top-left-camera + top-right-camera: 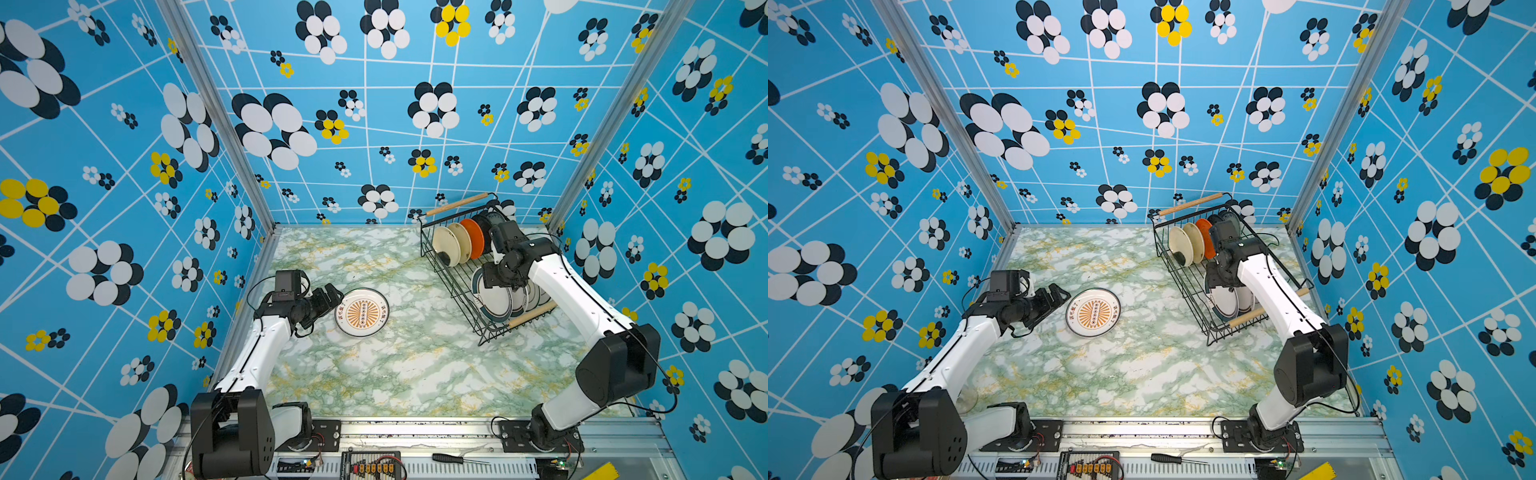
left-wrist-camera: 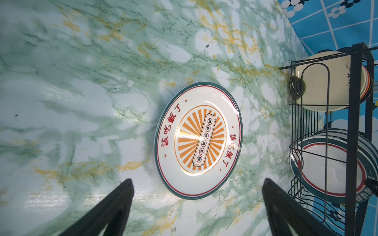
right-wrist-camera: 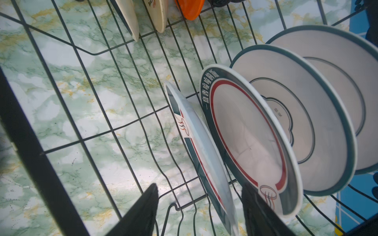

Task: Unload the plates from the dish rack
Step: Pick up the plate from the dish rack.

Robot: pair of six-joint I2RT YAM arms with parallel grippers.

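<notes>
A white plate (image 1: 361,312) (image 1: 1093,312) (image 2: 198,141) with an orange sunburst emblem lies flat on the marble table. My left gripper (image 1: 332,301) (image 1: 1059,297) (image 2: 198,180) is open just off its left rim, touching nothing. The black wire dish rack (image 1: 457,220) (image 1: 1187,216) (image 3: 24,130) stands at the back right. It holds small cream and orange plates (image 1: 457,245) and several large dark-rimmed plates (image 1: 496,301). My right gripper (image 1: 492,276) (image 3: 199,185) is inside the rack, open, with its fingers on either side of the frontmost large plate (image 3: 204,147).
The rack's wooden handles (image 1: 457,203) (image 1: 532,315) stick out at its far and near ends. A screwdriver (image 1: 451,458) and a connector board (image 1: 372,465) lie on the front rail. Patterned walls close the table on three sides.
</notes>
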